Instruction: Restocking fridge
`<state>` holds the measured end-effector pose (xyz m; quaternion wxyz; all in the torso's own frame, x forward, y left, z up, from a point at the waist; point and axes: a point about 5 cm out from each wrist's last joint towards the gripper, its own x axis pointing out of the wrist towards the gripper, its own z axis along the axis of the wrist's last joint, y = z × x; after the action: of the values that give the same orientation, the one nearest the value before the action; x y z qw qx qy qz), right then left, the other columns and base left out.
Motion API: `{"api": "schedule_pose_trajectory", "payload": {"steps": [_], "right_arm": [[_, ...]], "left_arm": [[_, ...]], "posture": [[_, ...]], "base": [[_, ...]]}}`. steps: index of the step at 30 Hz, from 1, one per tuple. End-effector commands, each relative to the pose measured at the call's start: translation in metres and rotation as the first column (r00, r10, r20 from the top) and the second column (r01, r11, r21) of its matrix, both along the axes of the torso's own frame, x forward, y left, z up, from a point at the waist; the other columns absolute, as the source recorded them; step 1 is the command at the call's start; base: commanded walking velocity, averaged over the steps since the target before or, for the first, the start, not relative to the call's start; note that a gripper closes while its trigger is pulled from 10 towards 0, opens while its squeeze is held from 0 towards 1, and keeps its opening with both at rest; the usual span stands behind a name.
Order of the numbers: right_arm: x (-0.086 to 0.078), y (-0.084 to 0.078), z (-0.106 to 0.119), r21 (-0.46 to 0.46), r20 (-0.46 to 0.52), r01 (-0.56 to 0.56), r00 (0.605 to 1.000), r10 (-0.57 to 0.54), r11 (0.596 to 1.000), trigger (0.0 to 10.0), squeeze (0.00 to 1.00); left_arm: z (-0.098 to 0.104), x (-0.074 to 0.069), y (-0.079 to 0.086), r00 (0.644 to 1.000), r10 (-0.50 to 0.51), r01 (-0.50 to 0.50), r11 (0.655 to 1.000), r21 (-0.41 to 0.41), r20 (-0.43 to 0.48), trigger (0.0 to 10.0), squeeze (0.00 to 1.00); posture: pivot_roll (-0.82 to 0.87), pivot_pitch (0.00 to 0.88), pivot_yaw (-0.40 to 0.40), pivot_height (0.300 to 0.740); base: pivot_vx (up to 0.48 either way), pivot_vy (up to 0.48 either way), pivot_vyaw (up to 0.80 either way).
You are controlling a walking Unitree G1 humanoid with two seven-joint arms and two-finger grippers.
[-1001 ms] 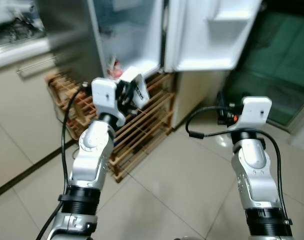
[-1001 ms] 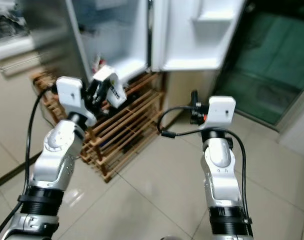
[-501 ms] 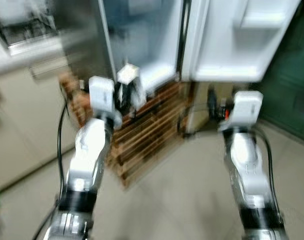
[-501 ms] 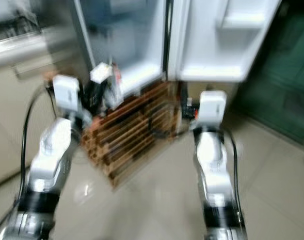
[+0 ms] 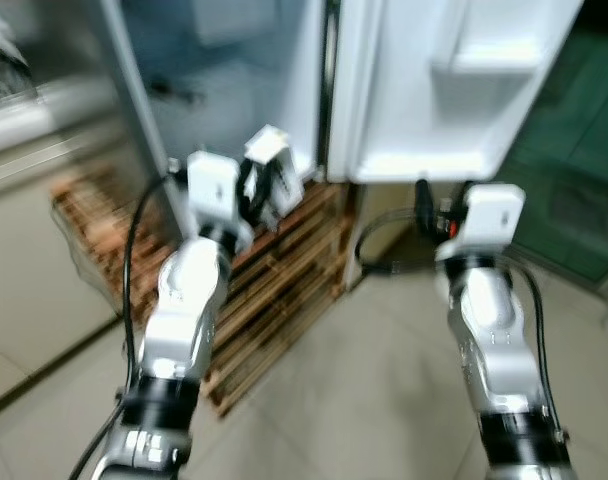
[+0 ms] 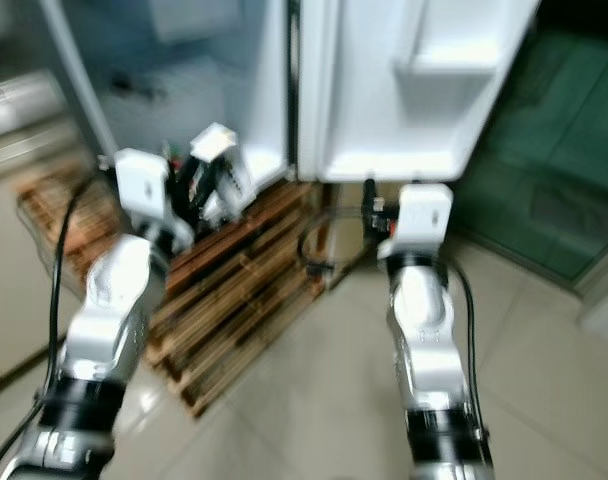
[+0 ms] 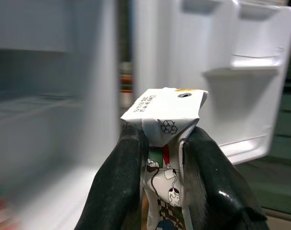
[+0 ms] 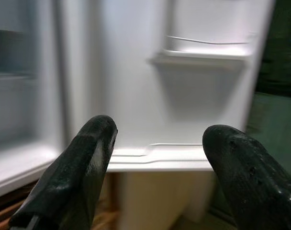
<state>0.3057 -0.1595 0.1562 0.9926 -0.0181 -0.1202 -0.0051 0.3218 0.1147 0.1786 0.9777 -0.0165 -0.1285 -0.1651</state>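
Note:
My left gripper (image 7: 160, 158) is shut on a small white drink carton (image 7: 165, 122) with printed drawings, its two black fingers (image 7: 119, 182) pressing the carton's sides. From the head I see the carton (image 5: 272, 172) held up in front of the open fridge (image 5: 244, 90). The fridge door (image 5: 454, 80) stands open with white shelves inside it. My right gripper (image 8: 157, 158) is open with nothing between its fingers (image 8: 78, 167), raised before the lower door shelf (image 8: 157, 160); its wrist (image 5: 489, 215) sits at mid-right.
A low wooden rack (image 5: 274, 290) stands on the tiled floor (image 5: 364, 400) at the foot of the fridge. A counter with drawers (image 5: 44, 130) runs along the left. A dark green glass surface (image 5: 574, 180) lies to the right.
The camera has moved closer to the fridge and the whole picture has shifted. The left gripper keeps hold of the carton, the right stays open.

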Motion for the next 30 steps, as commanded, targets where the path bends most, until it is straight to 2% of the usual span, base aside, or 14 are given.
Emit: {"api": "schedule_pose_trajectory", "payload": {"steps": [1, 5, 10, 17, 21, 27, 30], "right_arm": [[-0.001, -0.008, 0.003, -0.005, 0.015, 0.03, 0.999, -0.03, 1.0, 10.0, 0.0], [-0.001, -0.008, 0.003, -0.002, 0.016, 0.029, 0.999, -0.029, 1.0, 10.0, 0.0], [-0.001, -0.007, 0.002, -0.005, 0.014, 0.025, 1.0, -0.025, 1.0, 10.0, 0.0], [0.0, -0.006, 0.002, -0.025, 0.009, 0.018, 1.0, -0.018, 1.0, 10.0, 0.0], [0.0, -0.005, 0.001, -0.037, 0.004, 0.012, 1.0, -0.012, 0.999, 10.0, 0.0], [-0.001, -0.002, 0.0, -0.037, -0.002, 0.004, 1.0, -0.004, 0.999, 10.0, 0.0], [-0.001, -0.001, -0.001, -0.036, -0.003, -0.001, 1.0, 0.001, 0.999, 10.0, 0.0]], "left_arm": [[0.006, 0.001, -0.01, 0.999, -0.032, 0.032, 1.0, 0.0, 0.013, 10.0, 0.0], [0.004, 0.006, -0.005, 0.999, 0.04, -0.04, 0.998, 0.042, 0.0, 10.0, 0.0], [0.004, 0.006, -0.008, 1.0, 0.01, -0.009, 1.0, 0.028, -0.006, 10.0, 0.0], [0.006, 0.005, -0.019, 1.0, -0.029, 0.029, 0.999, 0.031, 0.005, 10.0, 0.0], [0.007, 0.004, -0.021, 0.999, -0.044, 0.044, 0.998, 0.034, 0.006, 10.0, 0.0], [0.007, 0.003, -0.022, 0.998, -0.059, 0.059, 0.998, 0.028, 0.003, 10.0, 0.0], [0.009, 0.002, -0.023, 0.997, -0.072, 0.072, 0.997, -0.009, 0.012, 10.0, 0.0]], "posture": [[-0.09, 0.0, 0.017, 0.74], [-0.09, 0.0, 0.017, 0.74], [-0.09, 0.0, 0.017, 0.74], [-0.09, 0.0, 0.018, 0.74], [-0.1, 0.0, 0.021, 0.74], [-0.09, 0.0, 0.026, 0.74], [-0.09, 0.0, 0.028, 0.74]], "base": [[0.341, 0.0, 0.0], [0.0, 0.0, 0.0], [0.0, 0.0, 0.0], [0.477, 0.0, 0.0], [0.433, 0.0, 0.74], [0.405, -0.251, 0.73], [0.379, -0.289, 0.72]]}}
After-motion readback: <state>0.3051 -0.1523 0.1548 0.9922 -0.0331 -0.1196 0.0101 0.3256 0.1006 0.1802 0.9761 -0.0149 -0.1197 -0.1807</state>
